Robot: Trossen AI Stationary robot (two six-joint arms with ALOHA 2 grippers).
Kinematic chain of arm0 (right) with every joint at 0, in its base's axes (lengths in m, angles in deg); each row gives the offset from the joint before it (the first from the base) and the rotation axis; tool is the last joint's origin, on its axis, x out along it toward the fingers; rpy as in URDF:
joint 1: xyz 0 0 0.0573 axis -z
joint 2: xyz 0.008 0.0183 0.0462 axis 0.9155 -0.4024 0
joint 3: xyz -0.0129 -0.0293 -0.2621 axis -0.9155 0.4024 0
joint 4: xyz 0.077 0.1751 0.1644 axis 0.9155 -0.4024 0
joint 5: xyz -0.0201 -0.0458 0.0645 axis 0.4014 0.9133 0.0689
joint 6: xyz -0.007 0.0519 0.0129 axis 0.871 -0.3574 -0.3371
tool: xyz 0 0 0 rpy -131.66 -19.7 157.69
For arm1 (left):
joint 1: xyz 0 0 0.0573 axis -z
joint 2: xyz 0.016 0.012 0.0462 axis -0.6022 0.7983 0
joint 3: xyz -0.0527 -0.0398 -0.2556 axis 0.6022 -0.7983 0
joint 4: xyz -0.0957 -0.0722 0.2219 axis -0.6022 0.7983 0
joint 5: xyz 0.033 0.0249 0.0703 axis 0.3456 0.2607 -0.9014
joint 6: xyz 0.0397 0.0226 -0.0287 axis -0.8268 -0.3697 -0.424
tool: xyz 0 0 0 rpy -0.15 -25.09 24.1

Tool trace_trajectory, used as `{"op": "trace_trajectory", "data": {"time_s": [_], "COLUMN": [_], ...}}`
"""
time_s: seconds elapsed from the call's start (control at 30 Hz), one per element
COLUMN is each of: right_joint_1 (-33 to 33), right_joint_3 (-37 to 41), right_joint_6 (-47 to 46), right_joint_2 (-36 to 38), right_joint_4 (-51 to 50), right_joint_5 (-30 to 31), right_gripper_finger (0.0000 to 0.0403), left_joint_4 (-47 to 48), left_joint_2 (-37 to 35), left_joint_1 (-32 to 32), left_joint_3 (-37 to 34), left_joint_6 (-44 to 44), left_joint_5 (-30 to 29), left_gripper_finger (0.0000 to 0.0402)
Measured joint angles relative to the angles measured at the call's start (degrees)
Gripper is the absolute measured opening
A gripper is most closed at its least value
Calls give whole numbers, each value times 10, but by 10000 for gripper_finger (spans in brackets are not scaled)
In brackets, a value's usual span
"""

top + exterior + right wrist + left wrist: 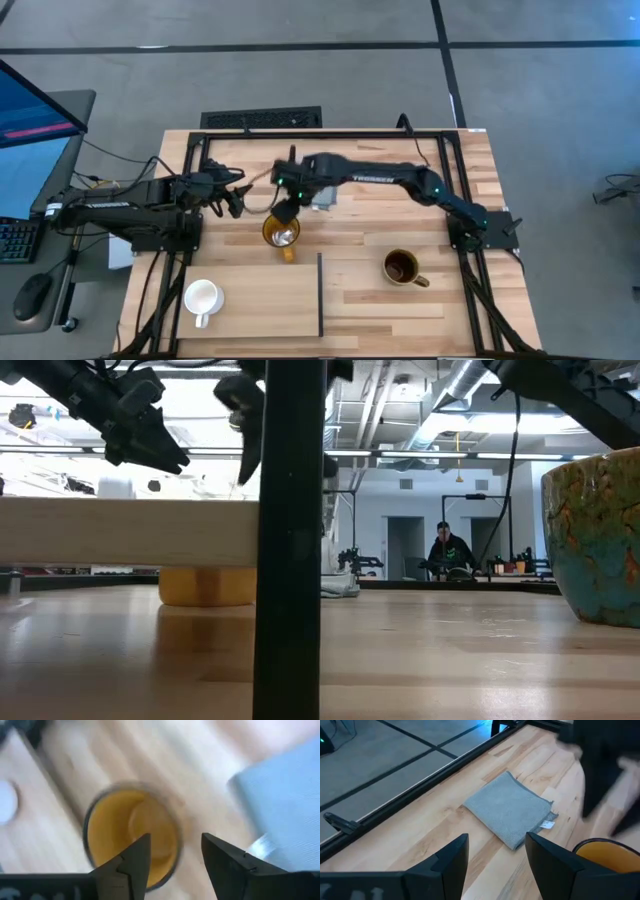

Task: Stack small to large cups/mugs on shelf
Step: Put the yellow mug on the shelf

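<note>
High view: the yellow mug (282,235) stands upright on the table just below the right gripper (286,212), whose fingers (134,862) hang apart above its rim, clamping nothing. The left gripper (233,197), fingers apart too, waits beside it, near the grey cloth (511,808).

The yellow-amber mug (281,234) stands upright on the bare table, mouth open and empty, just below the right gripper's (285,212) parted fingers (131,865); the small white mug (202,297) stands upright on the pale wood shelf (260,300), well apart from them; the dark brown mug (401,267) stands upright beyond the shelf's black strip, tan handle outward.
</note>
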Motion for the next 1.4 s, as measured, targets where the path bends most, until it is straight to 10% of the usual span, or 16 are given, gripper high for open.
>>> {"op": "trace_trajectory", "data": {"time_s": [0.5, 0.93, 1.4], "right_joint_1": [26, -96, -285], "right_joint_3": [1, 31, 517], "right_joint_6": [130, 230, -90], "right_joint_2": [238, 461, 775], "right_joint_4": [-51, -111, -139], "right_joint_5": [189, 436, 728], "right_gripper_finger": [193, 193, 187], "left_joint_4": [-6, -71, -77], "left_joint_2": [0, 0, 0], "left_joint_1": [0, 0, 0], "left_joint_3": [0, 0, 0], "left_joint_6": [20, 13, 18], "left_joint_5": [0, -1, -7], "left_gripper_finger": [187, 187, 187]}}
